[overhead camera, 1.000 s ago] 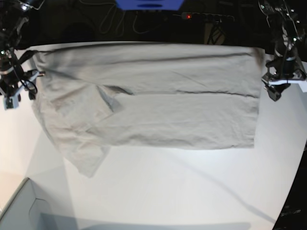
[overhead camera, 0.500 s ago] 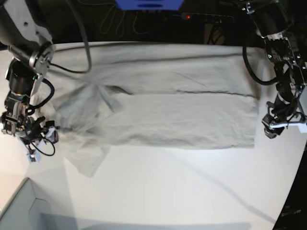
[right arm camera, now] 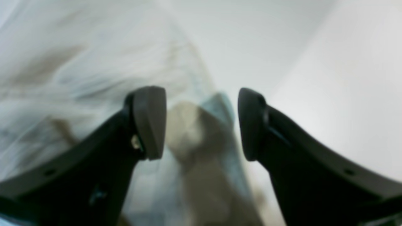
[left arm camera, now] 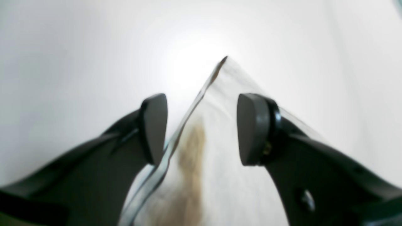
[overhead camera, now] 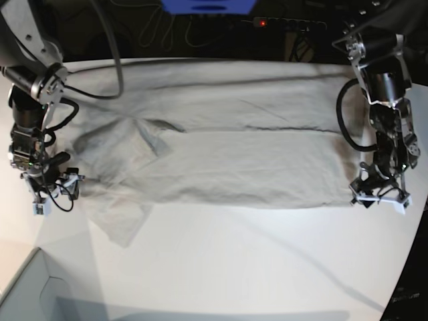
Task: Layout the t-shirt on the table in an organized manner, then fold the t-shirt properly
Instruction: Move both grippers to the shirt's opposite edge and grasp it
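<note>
**both end effectors set at opposite near corners of the shirt**

the t-shirt (overhead camera: 221, 144) lies spread on the white surface (overhead camera: 254, 267), its long axis running side to side across the base view. the body looks mostly flat. the end on that view's left is rumpled, with a loose flap trailing toward the near edge.

the left end effector (overhead camera: 380, 196) sits low at the shirt's near corner on the base view's right. its wrist view shows the pads (left arm camera: 252, 128) spread wide, holding nothing. the cloth (left arm camera: 220, 131) runs up between them and tapers to a point beyond the tips (left arm camera: 223, 59), so the corner lies straight ahead and the hem falls nearer one pad than the other. whether the pads touch the fabric cannot be told.

the right end effector (overhead camera: 53, 188) sits at the crumpled end on the base view's left. its pads (right arm camera: 150, 122) are also spread apart and empty. a bunched fold of cloth (right arm camera: 194, 131) stands between them, and bare surface (right arm camera: 345, 78) shows off to one side. that picture is blurred, so contact there cannot be told either.

each arm is plainly the nearer one for its own end of the garment, and the two are well apart along the long axis. the coming move seems to turn on each end effector closing on the near edge already between its pads. the left arm's corner looks cleanly lined up. the right arm's end looks messier, and a pinch there might catch more than one layer.
</note>
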